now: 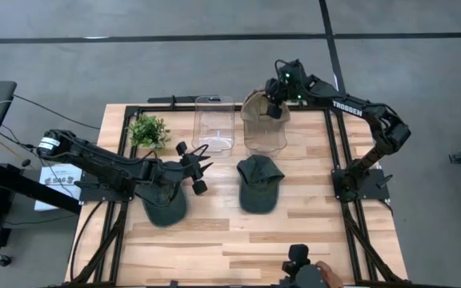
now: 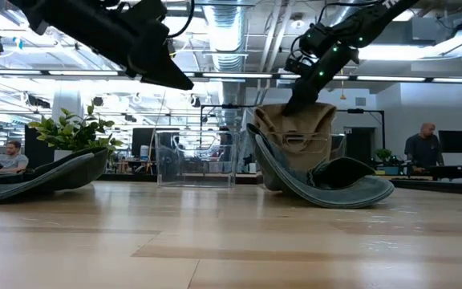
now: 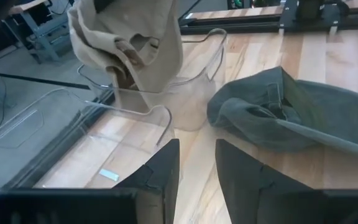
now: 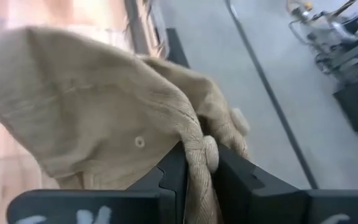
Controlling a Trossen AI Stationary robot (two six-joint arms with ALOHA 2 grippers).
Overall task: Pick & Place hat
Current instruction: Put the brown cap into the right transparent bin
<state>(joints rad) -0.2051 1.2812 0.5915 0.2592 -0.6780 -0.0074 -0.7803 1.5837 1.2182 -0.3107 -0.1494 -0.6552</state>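
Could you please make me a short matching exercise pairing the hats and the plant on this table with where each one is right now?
Things:
1. tan hat
2. middle green hat
3. left green hat
4. plant

Places:
A. lying partly under the left arm
B. at the table's far left corner
C. draped on the right clear bin, between the right gripper fingers
D. lying alone at the table's centre

Pairs: 1-C, 2-D, 3-A, 4-B
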